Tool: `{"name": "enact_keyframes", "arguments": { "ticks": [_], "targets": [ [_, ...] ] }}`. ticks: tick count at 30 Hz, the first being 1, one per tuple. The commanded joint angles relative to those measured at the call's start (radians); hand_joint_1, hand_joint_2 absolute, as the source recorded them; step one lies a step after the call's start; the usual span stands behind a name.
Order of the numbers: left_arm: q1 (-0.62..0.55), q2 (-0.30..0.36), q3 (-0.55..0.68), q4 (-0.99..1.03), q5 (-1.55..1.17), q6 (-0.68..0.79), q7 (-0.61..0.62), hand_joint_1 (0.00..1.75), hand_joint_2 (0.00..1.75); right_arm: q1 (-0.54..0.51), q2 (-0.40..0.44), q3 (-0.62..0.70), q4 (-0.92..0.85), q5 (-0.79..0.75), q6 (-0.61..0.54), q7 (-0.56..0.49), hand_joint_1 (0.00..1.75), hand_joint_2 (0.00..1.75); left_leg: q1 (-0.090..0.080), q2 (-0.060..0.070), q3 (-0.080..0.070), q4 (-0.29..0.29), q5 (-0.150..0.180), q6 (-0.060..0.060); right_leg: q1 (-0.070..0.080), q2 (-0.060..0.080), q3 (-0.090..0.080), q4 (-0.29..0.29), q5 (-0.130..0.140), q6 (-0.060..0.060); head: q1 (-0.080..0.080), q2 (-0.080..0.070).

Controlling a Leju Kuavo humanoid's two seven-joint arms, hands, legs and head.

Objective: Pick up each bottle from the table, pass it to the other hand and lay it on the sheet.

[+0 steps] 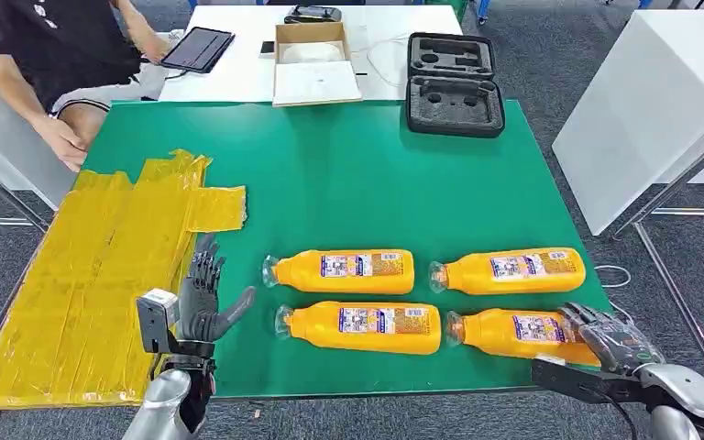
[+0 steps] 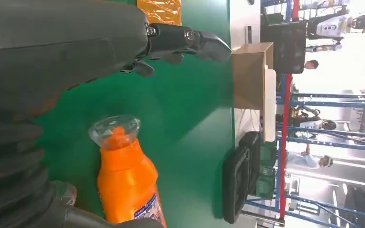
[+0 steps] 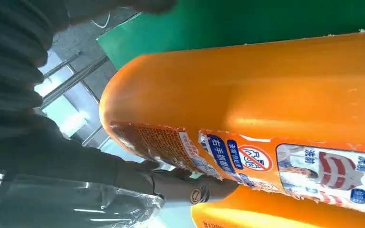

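Silver arms end in each dark grey robot hand [image 1: 203, 295], ribbed wrist covers behind.

Bottle [image 3: 247, 95] label [image 3: 247, 159], lower centre of right wrist frame: blue Chinese print, red prohibition sign; characters not reliably legible.

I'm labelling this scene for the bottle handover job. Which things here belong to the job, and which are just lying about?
Job:
four orange bottles
yellow sheet
left hand
right hand

Lying about:
black foam case
cardboard box
tablet
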Motion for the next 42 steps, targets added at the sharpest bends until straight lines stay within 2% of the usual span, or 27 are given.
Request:
{"name": "enact_keyframes", "arguments": {
  "ticks": [1, 2, 20, 22, 24, 25, 27, 31, 38, 39, 42],
  "targets": [
    [-0.029, -0.003, -0.015, 0.077, -0.002, 0.01, 0.012, 0.0, 1.75, -0.072, 0.118, 0.087, 0.182, 0.066, -0.007, 0.004, 1.75, 1.75, 0.003, 0.002, 0.006, -0.001, -0.002, -0.003, 0.003, -0.001, 0.008, -0.004, -0.001, -0.002, 0.0, 0.0],
    [-0.03, -0.003, -0.015, 0.077, -0.002, 0.01, 0.012, 0.0, 1.75, -0.066, 0.111, 0.087, 0.175, 0.063, -0.006, 0.002, 1.75, 1.75, 0.003, 0.002, 0.01, -0.001, -0.003, -0.004, 0.004, -0.001, 0.011, -0.004, -0.002, -0.002, 0.0, 0.0],
    [-0.028, -0.002, -0.013, 0.082, 0.001, 0.01, 0.012, 0.0, 1.75, -0.044, 0.105, 0.074, 0.16, 0.048, -0.004, 0.001, 1.75, 1.75, 0.003, 0.001, 0.01, -0.001, -0.002, -0.003, 0.003, -0.002, 0.011, -0.003, -0.001, -0.001, 0.0, 0.0],
    [-0.033, -0.004, -0.015, 0.084, -0.001, 0.01, 0.009, 0.0, 1.75, -0.032, 0.104, 0.069, 0.156, 0.045, -0.004, 0.003, 1.75, 1.75, 0.003, 0.0, 0.014, -0.001, -0.004, -0.004, 0.003, -0.003, 0.015, -0.003, -0.003, -0.002, 0.0, 0.0],
    [-0.035, -0.003, -0.014, 0.08, -0.001, 0.011, 0.008, 0.0, 1.75, -0.034, 0.109, 0.066, 0.151, 0.044, -0.02, -0.004, 1.75, 1.75, 0.002, 0.0, 0.011, -0.001, -0.002, -0.002, 0.002, -0.002, 0.011, -0.002, -0.001, -0.001, 0.0, 0.0],
    [-0.033, -0.002, -0.009, 0.075, 0.0, 0.014, 0.008, 0.0, 1.75, -0.044, 0.116, 0.069, 0.145, 0.048, -0.065, -0.034, 1.75, 1.75, 0.003, 0.0, 0.015, 0.0, -0.004, -0.005, 0.004, -0.004, 0.017, -0.003, -0.004, -0.002, 0.0, 0.0],
    [-0.022, 0.004, -0.003, 0.059, 0.001, 0.015, 0.008, 0.0, 1.75, -0.084, 0.157, 0.062, 0.129, 0.009, -0.138, -0.114, 1.75, 1.75, 0.003, 0.001, 0.012, -0.001, -0.002, -0.003, 0.003, -0.002, 0.012, -0.003, -0.002, -0.002, 0.0, 0.0],
    [-0.015, 0.007, 0.002, 0.049, 0.001, 0.014, 0.008, 0.0, 1.75, -0.111, 0.173, 0.066, 0.12, 0.0, -0.14, -0.122, 1.75, 1.75, 0.003, 0.007, 0.012, -0.001, -0.003, -0.004, 0.003, 0.004, 0.012, -0.002, -0.001, -0.002, 0.0, 0.0],
    [-0.015, 0.006, 0.002, 0.049, 0.001, 0.014, 0.008, 0.0, 1.75, -0.104, 0.172, 0.061, 0.123, -0.001, -0.143, -0.122, 1.75, 1.75, 0.002, 0.003, 0.011, 0.0, -0.002, -0.003, 0.002, 0.001, 0.011, -0.002, -0.001, -0.001, 0.0, 0.0],
    [-0.013, 0.004, 0.007, 0.046, 0.0, 0.01, 0.008, 0.0, 1.75, -0.107, 0.194, 0.042, 0.108, -0.033, -0.176, -0.185, 1.75, 1.75, 0.002, 0.004, 0.012, 0.0, -0.004, -0.004, 0.003, 0.001, 0.013, -0.002, -0.002, -0.002, 0.0, 0.0],
    [-0.01, 0.002, 0.016, 0.041, -0.005, 0.013, 0.007, 0.0, 1.75, -0.141, 0.26, 0.013, 0.084, -0.058, -0.236, -0.241, 1.75, 1.75, 0.002, 0.004, 0.01, 0.0, -0.002, -0.003, 0.002, 0.002, 0.01, -0.002, -0.001, -0.001, 0.0, 0.0]
  ]
}}
